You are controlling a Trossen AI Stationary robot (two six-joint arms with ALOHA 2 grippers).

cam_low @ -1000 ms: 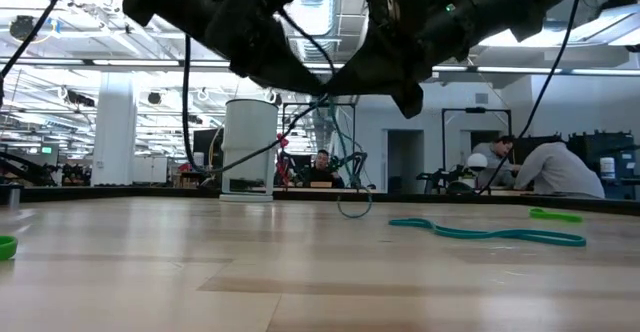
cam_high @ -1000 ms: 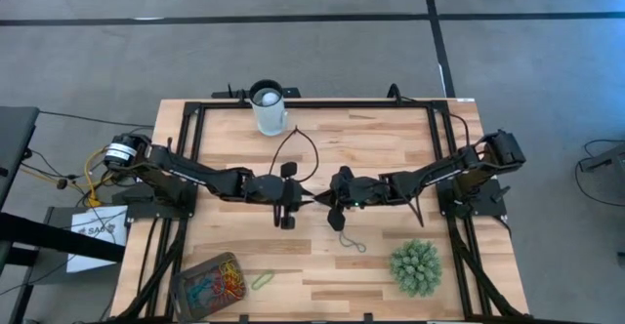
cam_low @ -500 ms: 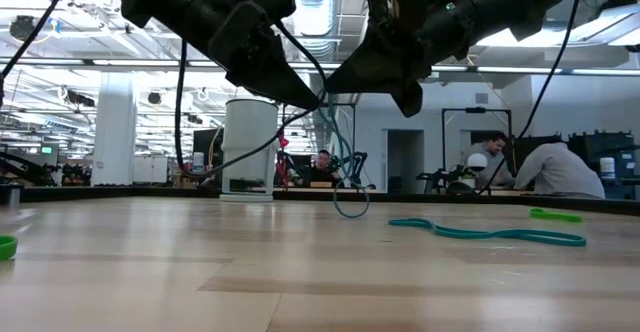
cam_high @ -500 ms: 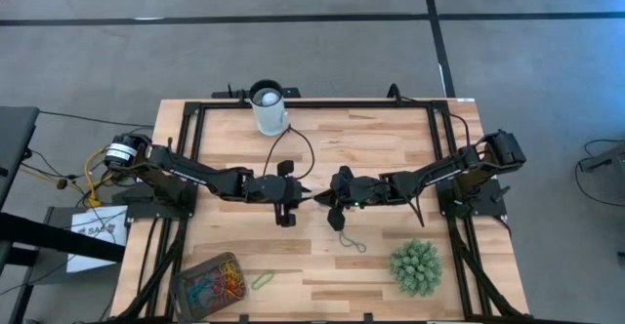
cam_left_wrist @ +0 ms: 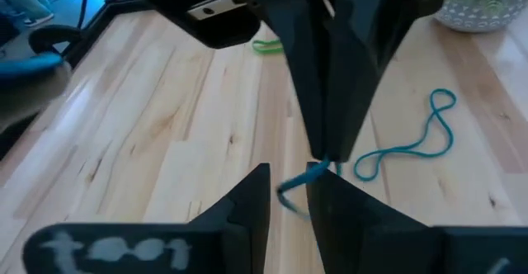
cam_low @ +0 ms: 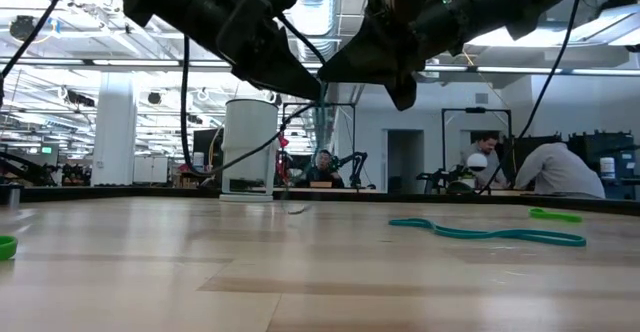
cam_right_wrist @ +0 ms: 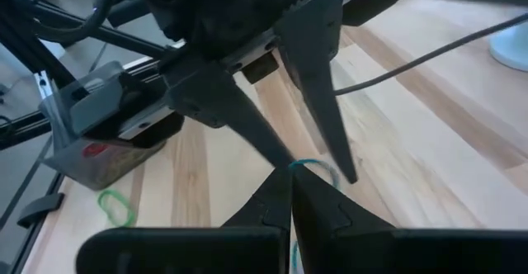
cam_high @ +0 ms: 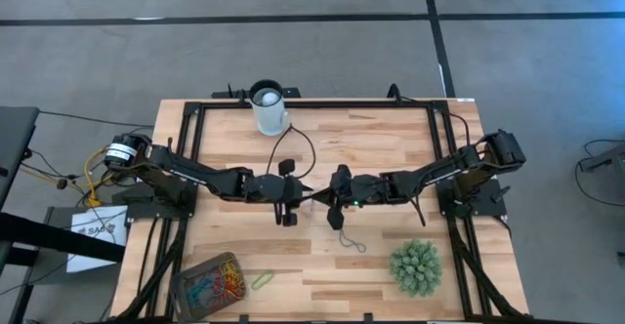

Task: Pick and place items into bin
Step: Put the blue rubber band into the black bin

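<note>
My right gripper (cam_right_wrist: pixel 290 179) is shut on a thin teal band (cam_right_wrist: pixel 307 167), held above the table's middle (cam_high: pixel 314 199). My left gripper (cam_left_wrist: pixel 289 175) faces it tip to tip. Its fingers (cam_right_wrist: pixel 247 134) stand slightly apart, open, with the band (cam_left_wrist: pixel 299 187) in the gap between them. A second teal band (cam_high: pixel 352 243) lies flat on the table just nearer than the grippers. A green band (cam_high: pixel 262 280) lies beside the bin (cam_high: pixel 208 283), which stands at the near left and holds several coloured bands. My right gripper pinches the teal band between its two fingertips (cam_left_wrist: pixel 326 154), slanting down from the table's right side. The short piece of band (cam_left_wrist: pixel 318 168) beside the tips is lifted clear of the table. My left gripper has the band in its gap; I cannot tell whether it touches it.
A white cup (cam_high: pixel 267 109) stands at the far edge, left of centre. A spiky green plant ball (cam_high: pixel 415 265) sits at the near right. A black frame (cam_high: pixel 312 102) runs around the table. People show in the room beyond the far edge.
In the low view the teal band's loop hung below the two grippers' tips a second ago. It still hangs there, blurred. Both arms have kept their places.
</note>
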